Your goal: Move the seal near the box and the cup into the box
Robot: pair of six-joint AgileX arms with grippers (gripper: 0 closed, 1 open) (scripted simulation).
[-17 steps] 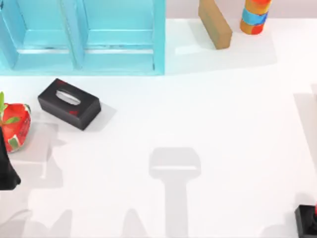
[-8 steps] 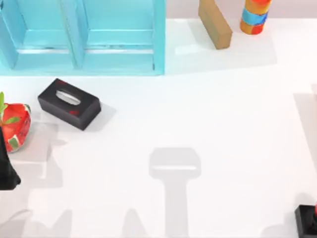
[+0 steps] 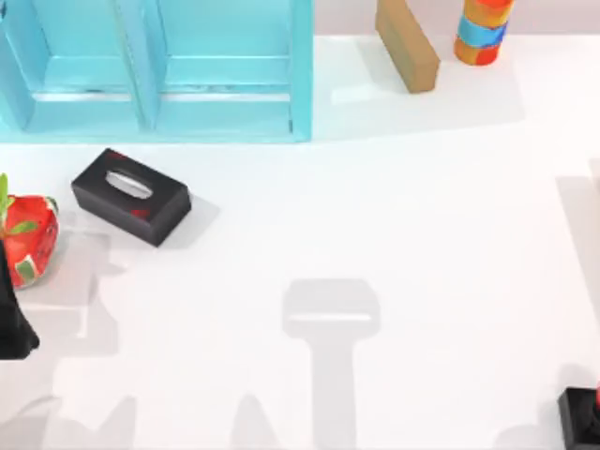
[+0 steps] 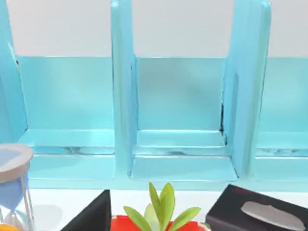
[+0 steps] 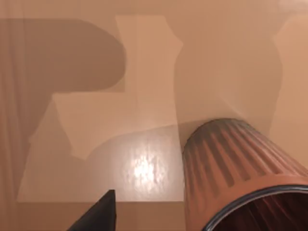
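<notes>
Across the last second nothing has been shifted in the top view: every object lies where it lay, and neither part of the task is judged to have been begun. Nearest, at the table's lower right corner, the seal (image 3: pixel 581 417) is seen cut by the frame edge, well apart from the turquoise box (image 3: pixel 225 94) at the far left. In the right wrist view the cup (image 5: pixel 231 159) is found close under the right gripper (image 5: pixel 98 214), its dark inside turned toward the camera. Whether it is touched or gripped cannot be told, nor whether that gripper is released or clenched. The left arm (image 3: pixel 11 319) is parked at the left edge beside a red strawberry-shaped pot (image 3: pixel 28 239). The left gripper (image 4: pixel 96 216) is pointed over the pot's green leaves toward the box's open compartments, and its state likewise cannot be told. Farther on lies the black tissue box (image 3: pixel 131 197), just before the turquoise box. Beyond, to the right, a brown block (image 3: pixel 408 42) and a striped cylinder (image 3: pixel 483 33) are left untouched.
</notes>
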